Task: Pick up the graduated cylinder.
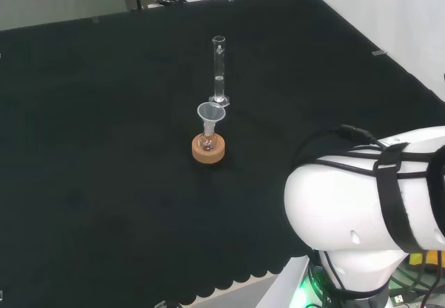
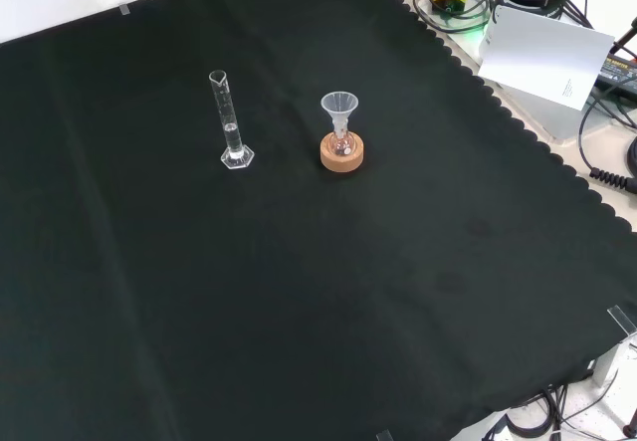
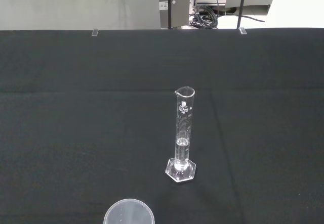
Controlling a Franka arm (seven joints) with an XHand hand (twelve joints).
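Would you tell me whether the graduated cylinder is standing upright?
Upright: the graduated cylinder stands on its base on the cloth, spout up.

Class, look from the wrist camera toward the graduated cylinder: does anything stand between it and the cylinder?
No. The funnel sits nearer the wrist camera than the graduated cylinder. In the front view it stands in a small flask on a cork ring, apart from the cylinder.
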